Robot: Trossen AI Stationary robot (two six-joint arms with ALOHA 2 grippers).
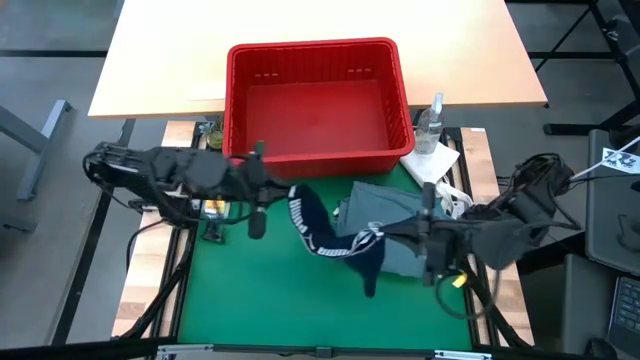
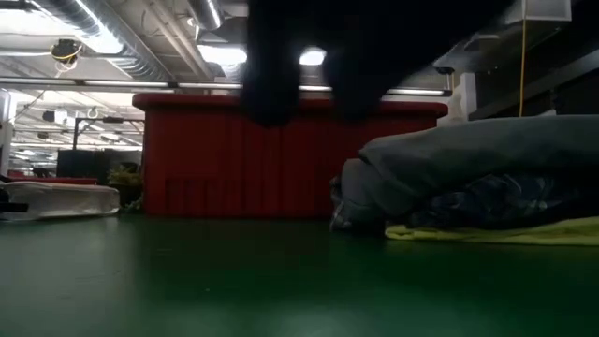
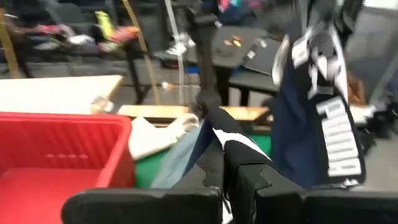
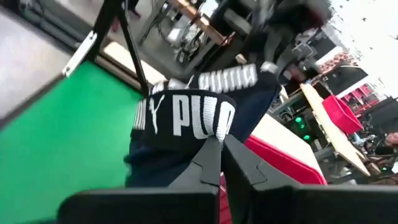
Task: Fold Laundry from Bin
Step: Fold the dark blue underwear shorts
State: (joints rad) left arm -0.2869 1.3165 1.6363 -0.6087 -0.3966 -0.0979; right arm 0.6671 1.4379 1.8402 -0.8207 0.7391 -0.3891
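Above the green mat, left hand and right hand each pinch the raised navy garment between them

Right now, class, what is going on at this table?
Both arms hold the dark navy garment up above the green mat. The left gripper is shut on one end, the right gripper on the other, so the cloth sags between them. The red bin behind looks empty. A pile lies on the mat by the right arm: the grey-blue garment on top, a yellow one beneath. The pile looks folded already.
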